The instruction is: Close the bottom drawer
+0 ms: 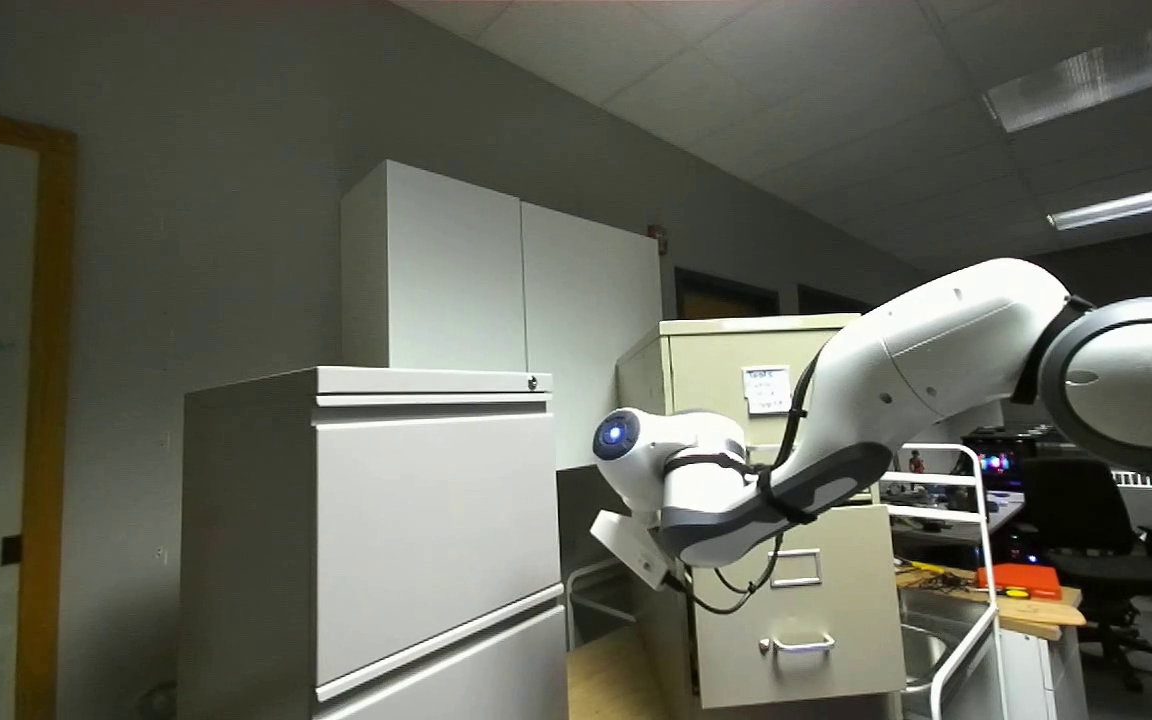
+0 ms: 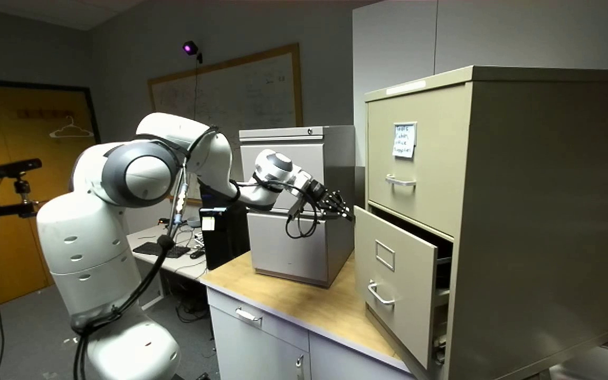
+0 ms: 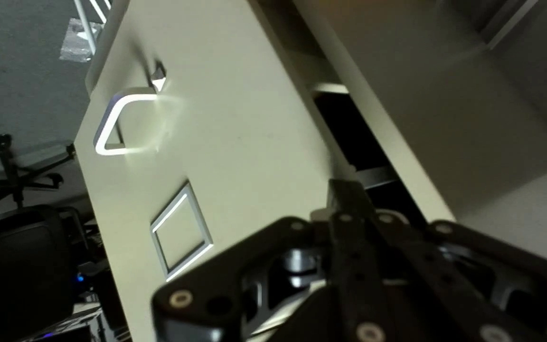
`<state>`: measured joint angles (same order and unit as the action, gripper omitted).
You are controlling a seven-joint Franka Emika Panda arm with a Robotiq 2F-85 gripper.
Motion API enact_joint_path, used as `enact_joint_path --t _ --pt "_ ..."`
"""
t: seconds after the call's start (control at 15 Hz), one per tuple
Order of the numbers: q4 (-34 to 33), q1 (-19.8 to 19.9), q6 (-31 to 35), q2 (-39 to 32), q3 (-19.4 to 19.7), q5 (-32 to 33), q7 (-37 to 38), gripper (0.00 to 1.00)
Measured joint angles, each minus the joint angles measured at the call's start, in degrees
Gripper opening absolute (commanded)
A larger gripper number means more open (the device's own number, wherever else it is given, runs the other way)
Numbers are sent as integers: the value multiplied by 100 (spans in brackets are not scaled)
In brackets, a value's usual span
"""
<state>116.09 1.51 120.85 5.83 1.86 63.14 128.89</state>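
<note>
The bottom drawer (image 2: 407, 311) of the beige filing cabinet (image 2: 541, 211) stands partly open, with a dark gap behind its front panel. Its front with a metal handle (image 1: 802, 645) also shows in an exterior view (image 1: 846, 580), and it fills much of the wrist view (image 3: 235, 123). My gripper (image 2: 347, 212) is at the upper corner of the drawer front, on the side toward the grey cabinet. In the wrist view its fingers (image 3: 352, 199) are together with nothing seen between them, and the tips lie over the panel's edge. I cannot tell whether they touch it. The arm hides the fingers in an exterior view.
A grey cabinet (image 2: 288, 248) stands close beside the gripper on a wooden countertop (image 2: 283, 293). The beige cabinet's top drawer (image 2: 420, 195), with a paper label, is shut. A white metal rail (image 1: 981, 570) stands beyond the drawer.
</note>
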Motion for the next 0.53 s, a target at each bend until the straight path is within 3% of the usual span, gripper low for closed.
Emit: enact_joint_path --t 0.33,0.53 --pt "87 -34 1347 -197 -15 276 182 0" --pt "600 -33 2396 -314 -7 -202 188 0"
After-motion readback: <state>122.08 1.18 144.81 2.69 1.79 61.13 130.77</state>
